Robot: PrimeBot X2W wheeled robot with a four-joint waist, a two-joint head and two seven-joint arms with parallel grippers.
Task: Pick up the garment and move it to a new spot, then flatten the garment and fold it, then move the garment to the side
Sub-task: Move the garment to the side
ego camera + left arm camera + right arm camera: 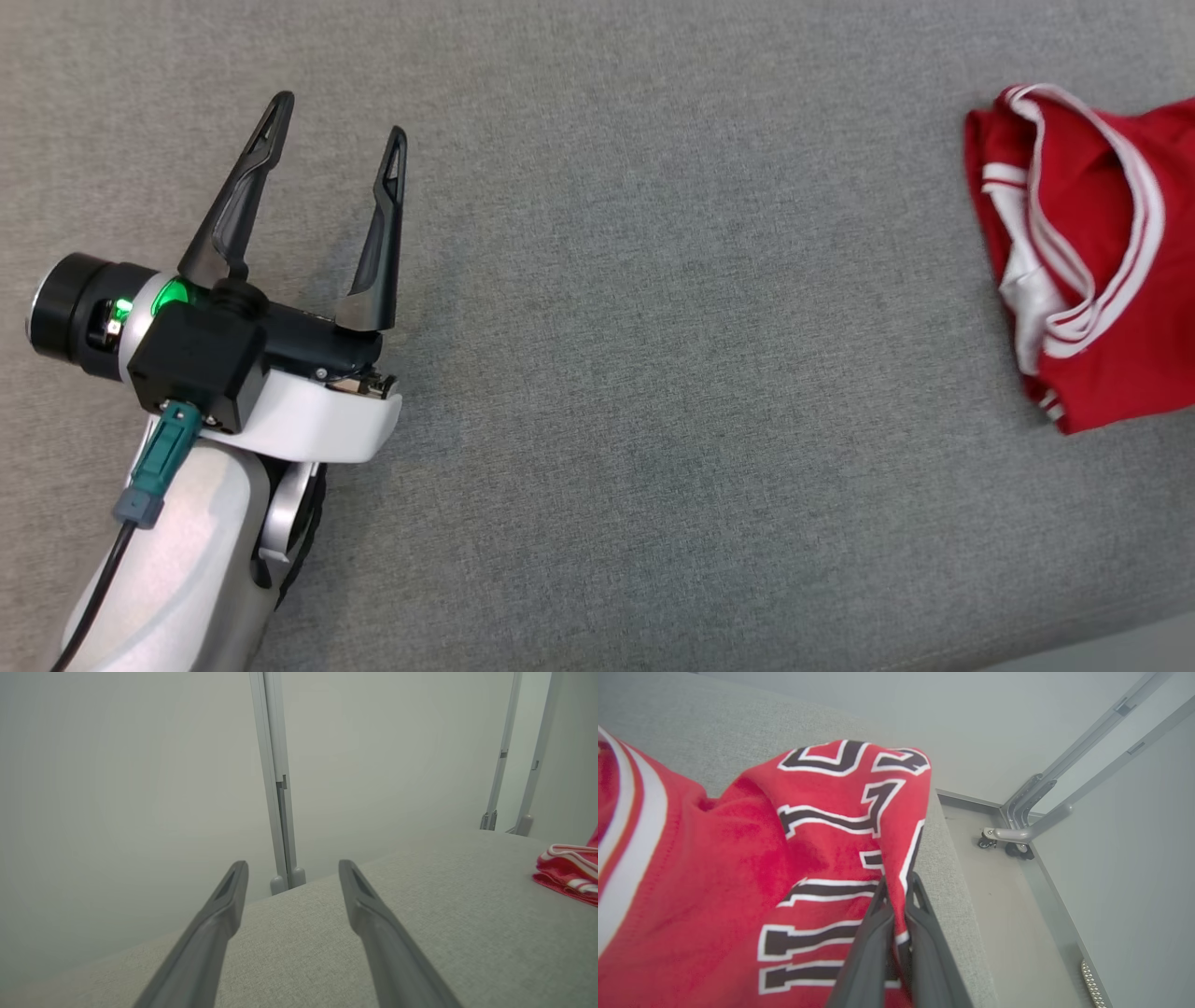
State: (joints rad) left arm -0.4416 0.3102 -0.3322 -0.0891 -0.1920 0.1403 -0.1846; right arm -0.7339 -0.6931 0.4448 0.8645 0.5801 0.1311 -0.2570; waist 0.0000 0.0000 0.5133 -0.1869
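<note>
My left gripper (341, 117) hangs over the grey woven surface (700, 373) with its two dark fingers spread wide and nothing between them. A green light glows at its wrist. Under and ahead of those fingers the cloth-covered top is bare.

The garment (1134, 364), a red jersey with white striped trim, lies bunched well off to that gripper's right, and the edge of the head view cuts it off. In the left wrist view it is a low red and white heap (567, 872) at the far right.

My right gripper (899, 881) is closed on the garment: its fingers are pinched together on a white-edged fold of the red fabric. To their left and ahead, the cloth humps up, showing black lettering outlined in white. I cannot tell whether the hump is lifted clear of the surface.

Just to the right of my right fingers the padded top ends at its edge. Beyond that edge is a pale grey floor (1004, 905) and a grey metal frame on small castors (1008, 841).

Past my left fingertips the surface ends at a plain pale wall. A grey upright post (280, 812) stands there on rounded feet. Two more posts (502, 765) stand further to the right.
</note>
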